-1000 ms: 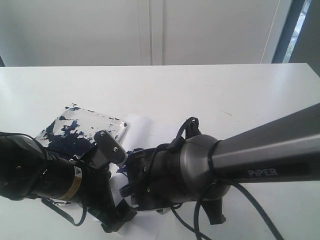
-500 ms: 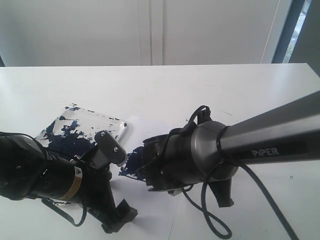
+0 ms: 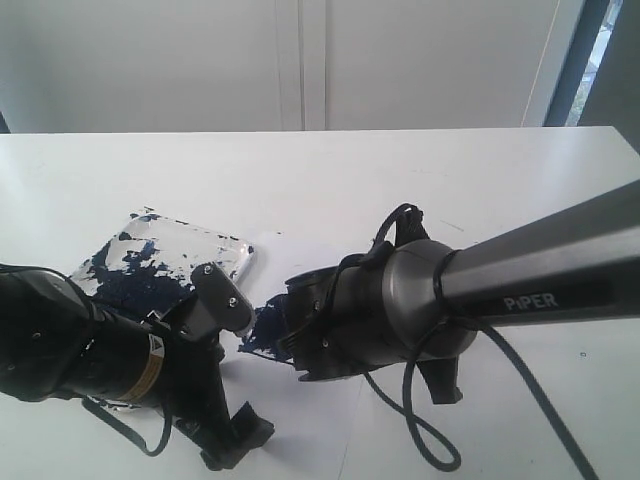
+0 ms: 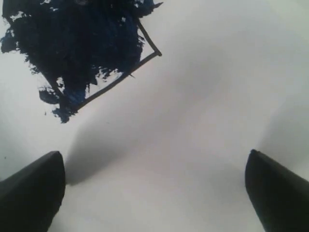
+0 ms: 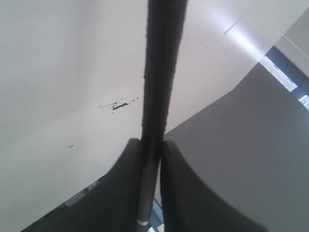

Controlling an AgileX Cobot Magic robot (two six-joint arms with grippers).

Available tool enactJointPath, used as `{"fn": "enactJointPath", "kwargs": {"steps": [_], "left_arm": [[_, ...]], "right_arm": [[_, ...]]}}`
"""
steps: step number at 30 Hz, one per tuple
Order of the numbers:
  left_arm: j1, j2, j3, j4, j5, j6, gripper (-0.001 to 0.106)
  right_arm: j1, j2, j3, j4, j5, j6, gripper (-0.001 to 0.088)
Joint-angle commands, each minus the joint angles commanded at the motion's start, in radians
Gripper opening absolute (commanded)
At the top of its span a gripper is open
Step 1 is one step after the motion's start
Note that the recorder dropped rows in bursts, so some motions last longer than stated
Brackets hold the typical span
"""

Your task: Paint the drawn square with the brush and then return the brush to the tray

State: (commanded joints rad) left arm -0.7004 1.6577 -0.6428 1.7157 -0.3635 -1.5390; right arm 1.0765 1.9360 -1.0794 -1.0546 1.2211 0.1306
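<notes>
Currently your right tool (image 5: 151, 145) pinches one brush (image 5: 161, 58); your left tool (image 4: 153, 159) stands spread above one square (image 4: 96, 53), seemingly mostly painted, near one tray (image 3: 200, 245).

White table (image 3: 400, 170) bears smeared tray (image 3: 170, 255), paper sheet (image 4: 193, 96).

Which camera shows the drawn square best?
Left wrist view: the drawn square is close, outline and blue paint clear. The exterior view catches only a partly hidden blue patch; the right wrist view shows none.
</notes>
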Motion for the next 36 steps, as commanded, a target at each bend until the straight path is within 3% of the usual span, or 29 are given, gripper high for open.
{"fn": "enactJointPath", "kwargs": {"steps": [4, 9, 15, 19, 23, 28, 36], "left_arm": [[0.000, -0.097, 0.000, -0.098, 0.059, 0.062, 0.101], [0.000, -0.233, 0.000, -0.134, 0.161, 0.077, 0.101], [0.000, -0.427, 0.002, -0.210, 0.431, 0.070, 0.101], [0.000, -0.542, 0.006, -0.272, 0.551, 0.070, 0.101], [0.000, -0.647, 0.049, -0.294, 0.581, 0.070, 0.101], [0.000, -0.759, 0.136, -0.355, 0.630, 0.038, 0.101], [0.000, -0.856, 0.213, -0.355, 0.618, -0.013, 0.101]], "right_arm": [[0.000, -0.030, -0.006, 0.005, 0.000, 0.022, 0.0000], [0.000, -0.088, -0.006, 0.009, 0.000, 0.124, 0.0000], [0.000, -0.143, -0.002, 0.122, -0.085, 0.188, 0.0000], [0.000, -0.149, -0.002, 0.110, -0.143, 0.211, 0.0000], [0.000, -0.149, -0.002, 0.085, -0.209, 0.218, 0.0000], [-0.011, -0.149, -0.002, -0.040, -0.328, 0.323, 0.0000], [-0.112, -0.149, -0.002, -0.078, -0.582, 0.344, 0.0000]]}}
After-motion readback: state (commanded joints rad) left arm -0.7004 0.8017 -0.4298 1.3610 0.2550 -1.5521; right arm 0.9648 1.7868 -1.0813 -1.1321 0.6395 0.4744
